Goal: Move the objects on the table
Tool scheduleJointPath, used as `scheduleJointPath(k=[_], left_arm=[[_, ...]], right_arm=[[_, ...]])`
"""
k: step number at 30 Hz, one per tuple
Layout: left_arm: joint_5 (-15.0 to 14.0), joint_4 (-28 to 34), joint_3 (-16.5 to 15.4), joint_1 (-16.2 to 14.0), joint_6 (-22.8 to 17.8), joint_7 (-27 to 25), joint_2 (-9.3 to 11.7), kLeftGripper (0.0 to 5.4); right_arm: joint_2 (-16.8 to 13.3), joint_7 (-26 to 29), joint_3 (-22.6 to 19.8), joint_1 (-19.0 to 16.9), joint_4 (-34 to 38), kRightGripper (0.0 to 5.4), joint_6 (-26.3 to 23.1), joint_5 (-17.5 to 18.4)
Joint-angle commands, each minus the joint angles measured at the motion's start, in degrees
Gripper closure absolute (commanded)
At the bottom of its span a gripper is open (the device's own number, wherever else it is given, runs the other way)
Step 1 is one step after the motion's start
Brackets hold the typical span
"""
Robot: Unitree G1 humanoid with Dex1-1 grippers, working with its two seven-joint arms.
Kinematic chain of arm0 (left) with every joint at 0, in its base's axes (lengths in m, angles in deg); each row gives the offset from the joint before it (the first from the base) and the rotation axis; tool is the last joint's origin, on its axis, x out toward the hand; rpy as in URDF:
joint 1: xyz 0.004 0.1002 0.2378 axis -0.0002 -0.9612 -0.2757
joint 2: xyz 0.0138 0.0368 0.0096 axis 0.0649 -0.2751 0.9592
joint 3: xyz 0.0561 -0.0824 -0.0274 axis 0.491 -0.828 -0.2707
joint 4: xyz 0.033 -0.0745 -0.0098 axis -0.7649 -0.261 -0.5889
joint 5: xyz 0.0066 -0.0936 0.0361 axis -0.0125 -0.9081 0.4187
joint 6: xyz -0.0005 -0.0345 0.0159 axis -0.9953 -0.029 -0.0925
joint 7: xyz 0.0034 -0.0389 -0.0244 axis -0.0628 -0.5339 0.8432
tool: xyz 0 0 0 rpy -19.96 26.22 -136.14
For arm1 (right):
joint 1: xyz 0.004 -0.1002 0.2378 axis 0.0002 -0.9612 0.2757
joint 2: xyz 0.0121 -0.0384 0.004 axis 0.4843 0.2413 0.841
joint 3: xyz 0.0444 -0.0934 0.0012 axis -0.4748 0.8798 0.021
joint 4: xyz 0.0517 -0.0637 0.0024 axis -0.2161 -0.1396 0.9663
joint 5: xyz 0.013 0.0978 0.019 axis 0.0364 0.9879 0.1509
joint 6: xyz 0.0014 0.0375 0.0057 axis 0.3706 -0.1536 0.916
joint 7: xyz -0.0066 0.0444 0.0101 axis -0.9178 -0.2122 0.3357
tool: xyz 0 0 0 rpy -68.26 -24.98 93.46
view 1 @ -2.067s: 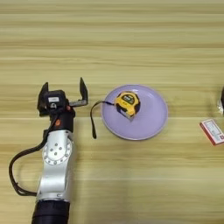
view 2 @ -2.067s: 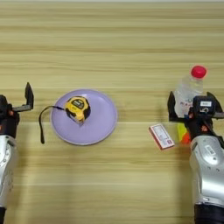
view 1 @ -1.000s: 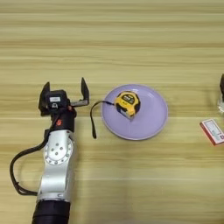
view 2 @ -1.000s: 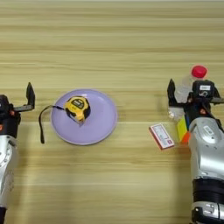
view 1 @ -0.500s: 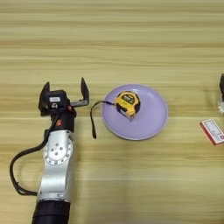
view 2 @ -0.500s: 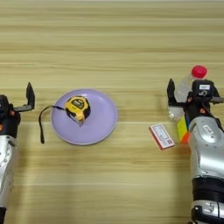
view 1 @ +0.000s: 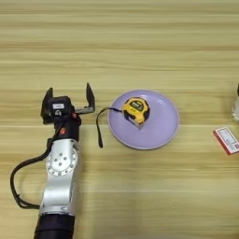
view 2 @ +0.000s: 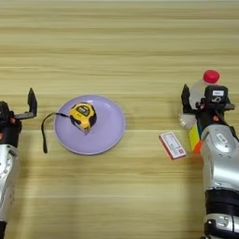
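The yellow-and-black tape measure [view 1: 136, 110] lies on the lilac plate [view 1: 161, 128], and its black strap [view 1: 99, 131] trails off the left rim onto the wooden table [view 1: 140, 46]. Just left of the strap my left gripper [view 1: 68, 97] stands open with nothing between its fingers. At the far right stands the clear water bottle [view 2: 196, 93] with its red cap [view 2: 211, 76]. My right gripper [view 2: 208, 99] is open, with one finger on each side of the bottle's body. The gripper's head hides the bottle's right side.
A small red-and-white card [view 2: 172, 145] lies flat on the table, just left of my right forearm and below the bottle. A black cable [view 1: 18, 184] loops beside my left forearm.
My right gripper has moved forward, away from me, so its fingers now flank the bottle. In the last second it has begun to close. The left arm, tape measure and plate have not moved.
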Motion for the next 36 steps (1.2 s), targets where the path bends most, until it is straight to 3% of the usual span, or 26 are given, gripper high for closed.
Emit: scheduleJointPath(k=[1,12,26,36], left_arm=[[0.5,0.4,0.1,-0.5,-0.1,0.1,0.2,0.00],[0.5,0.3,0.0,-0.4,-0.1,0.2,0.2,0.00],[0.7,0.0,0.1,-0.1,0.0,0.2,0.3,0.00],[0.8,-0.4,0.6,0.3,-0.3,-0.2,0.5,0.00]], right_arm=[[-0.2,0.3,0.1,0.5,-0.4,1.57,-0.7,0.4],[-0.1,0.3,0.1,0.8,-0.9,2.24,-0.4,0.4],[-0.2,0.2,0.4,1.6,1.1,2.30,-0.7,0.4],[0.0,0.1,1.1,1.8,6.9,2.30,-3.1,1.0]])
